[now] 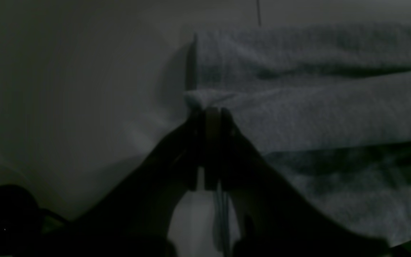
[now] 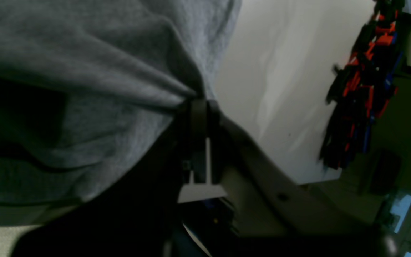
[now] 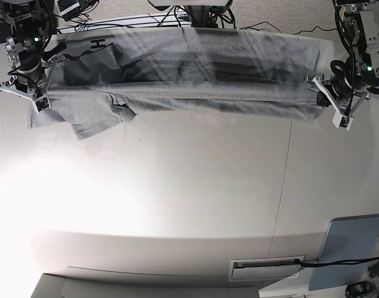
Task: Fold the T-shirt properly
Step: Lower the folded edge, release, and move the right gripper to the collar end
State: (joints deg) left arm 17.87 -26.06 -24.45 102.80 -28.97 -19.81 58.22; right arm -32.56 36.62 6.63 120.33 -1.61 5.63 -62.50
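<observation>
So this looks like the lengthwise fold, mid-step. On the left of the base view, the right gripper point(image 3: 35, 99) has its fingers pinched shut on the large heather-grey cotton T-shirt point(image 3: 195, 74) — its wrist view shows the cloth bunched right into the closed tips, near where a short sleeve point(image 3: 96, 121) flops toward the near side. The shirt lies stretched across the far edge of the white table point(image 3: 189, 198), long axis running left to right, with a bit of black block lettering point(image 3: 98, 43) showing at the far left, so I'd guess the collar end points left and the hem right. Over on the right, the left gripper point(image 3: 329, 99) is also clamped on a folded corner of the fabric. Next move, I reckon: both grippers open and let go of the cloth.
</observation>
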